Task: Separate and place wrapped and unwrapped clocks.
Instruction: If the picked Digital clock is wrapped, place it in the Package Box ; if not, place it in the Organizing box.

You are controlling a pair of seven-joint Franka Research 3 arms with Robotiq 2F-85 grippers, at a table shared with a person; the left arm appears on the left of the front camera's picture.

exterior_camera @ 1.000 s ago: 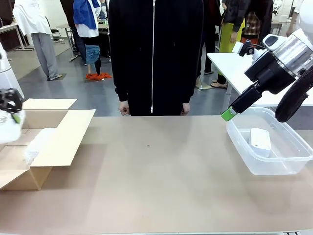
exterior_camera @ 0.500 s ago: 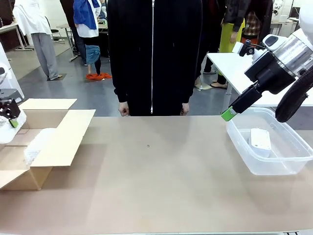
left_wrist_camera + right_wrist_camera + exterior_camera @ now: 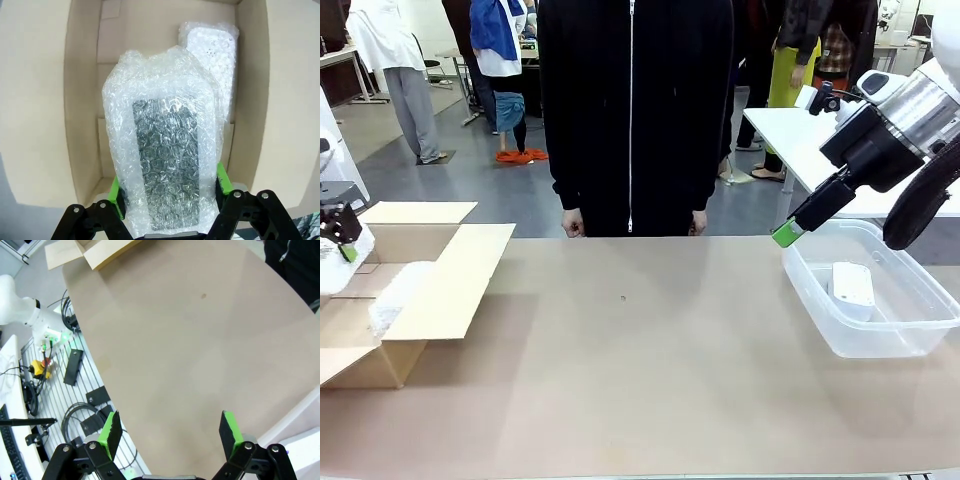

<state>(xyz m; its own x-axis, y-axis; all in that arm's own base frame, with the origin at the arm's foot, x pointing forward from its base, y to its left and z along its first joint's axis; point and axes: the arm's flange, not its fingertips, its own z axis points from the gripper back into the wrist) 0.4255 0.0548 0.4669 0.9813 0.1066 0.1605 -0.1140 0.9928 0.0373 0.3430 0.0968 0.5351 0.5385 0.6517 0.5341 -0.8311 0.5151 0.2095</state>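
Front view: a tan counter (image 3: 650, 370) is seen with a person in a black zipped jacket (image 3: 635, 110) standing at its far edge, hands (image 3: 573, 224) hanging at the rim. At the left an open cardboard box (image 3: 430, 290) is set, flaps spread; a wrapped bundle (image 3: 395, 297) is seen lying inside it. The left gripper (image 3: 340, 232) is placed over the box at the picture's left edge, with whitish wrap below it. At the right a clear plastic bin (image 3: 880, 340) is set, and the bare white unwrapped clock (image 3: 853, 287) is seen leaning inside it. The right gripper (image 3: 788, 235) is held just above the bin's far-left corner, nothing in it. Other people and a white table are seen farther back.

Left wrist view: the left gripper (image 3: 169, 192) is clenched on a second wrapped bundle (image 3: 162, 165) with a dark speckled face under bubble wrap, held over the box interior (image 3: 82, 100). The first bundle (image 3: 212, 65) is partly hidden behind it, lying against the box wall.

Right wrist view: the right gripper (image 3: 171, 432) is shown with its jaws released wide, empty, above bare counter (image 3: 200, 340). A box flap (image 3: 95, 250) is seen at the top, and cables and a white arm base (image 3: 20, 305) at the counter's side.
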